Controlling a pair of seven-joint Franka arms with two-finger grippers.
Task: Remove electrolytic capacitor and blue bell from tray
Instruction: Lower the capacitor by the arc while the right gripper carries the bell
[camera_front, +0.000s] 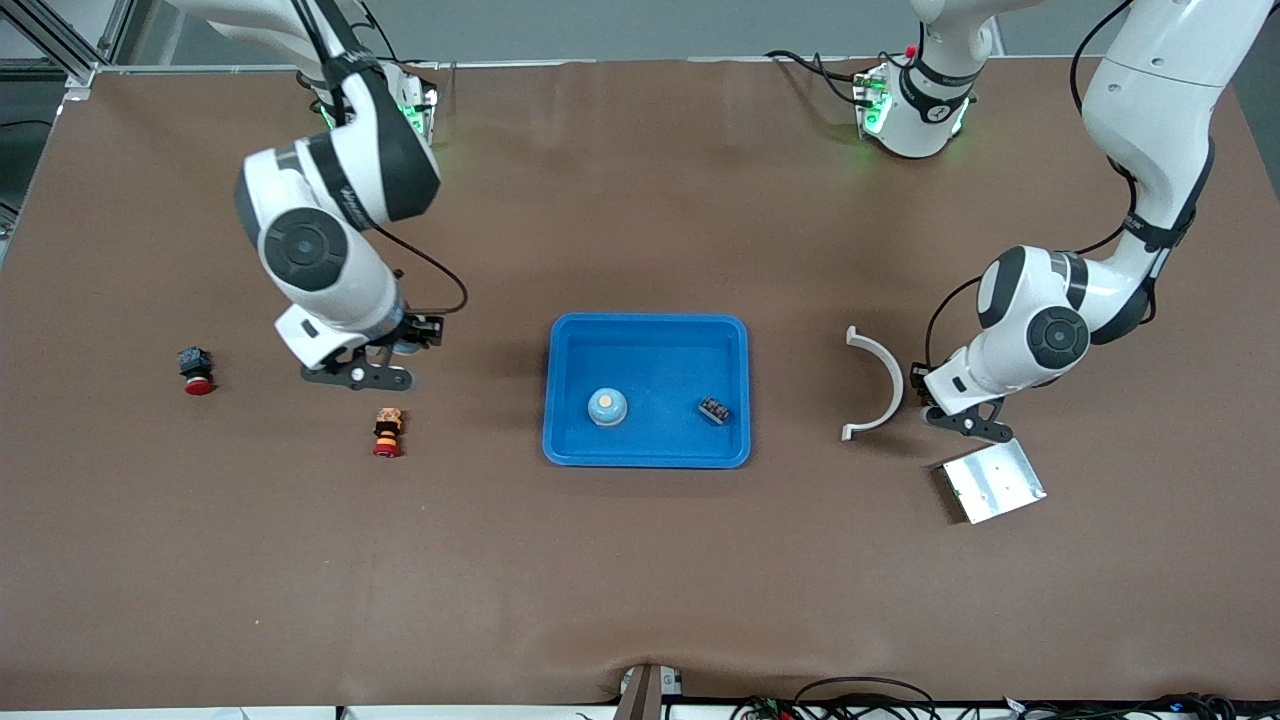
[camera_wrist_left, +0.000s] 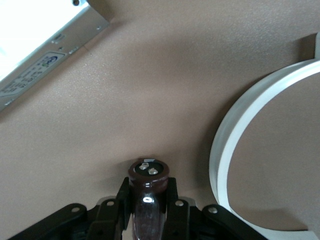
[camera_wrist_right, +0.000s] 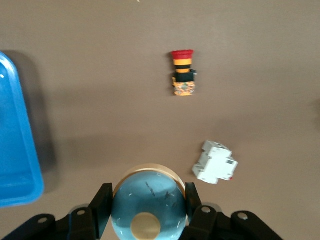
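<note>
brown matting covers the worktop (camera_front: 640, 580) we look down on. our left gripper (camera_wrist_left: 148, 200), near the left arm's end, is clamped on the capacitor (camera_wrist_left: 148, 192), a dark brown glossy cylinder with two metal terminals on its black top, beside a white curved piece (camera_front: 878, 385). our right gripper (camera_wrist_right: 145, 207) pinches the bell (camera_wrist_right: 148, 207), a pale blue dome with a tan button, over the right arm's side. at the centre, a blue tray (camera_front: 646, 330) holds a second blue bell (camera_front: 607, 406) and a small black part (camera_front: 714, 410).
</note>
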